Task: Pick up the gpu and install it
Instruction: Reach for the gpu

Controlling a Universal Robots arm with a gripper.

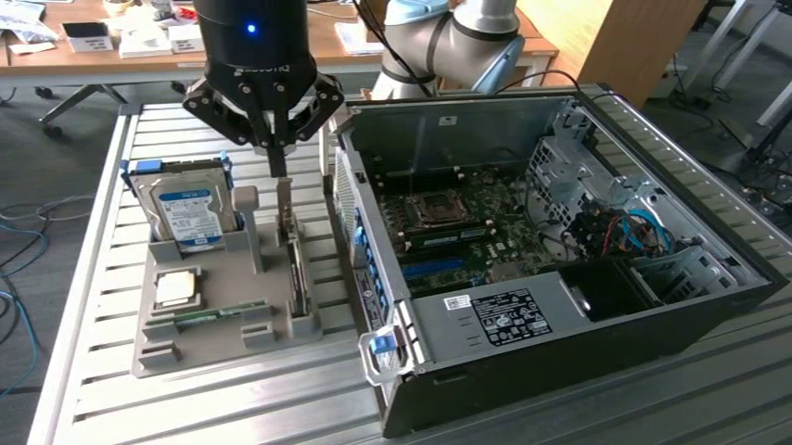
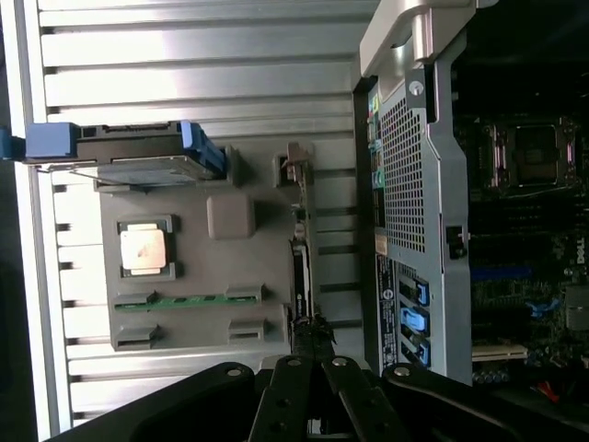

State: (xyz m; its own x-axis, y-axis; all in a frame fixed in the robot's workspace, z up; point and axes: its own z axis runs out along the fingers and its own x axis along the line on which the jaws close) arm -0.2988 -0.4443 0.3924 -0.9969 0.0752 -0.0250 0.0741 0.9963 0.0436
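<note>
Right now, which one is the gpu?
Find the open case; a grey tray sits beside it. The gpu is the thin card standing on edge along the tray's side nearest the case, unlike the boxy blue-labelled hard drive.

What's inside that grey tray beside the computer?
A hard drive, a square chip, a green memory stick and the graphics card standing on edge; the claw hides one end of it.
</note>
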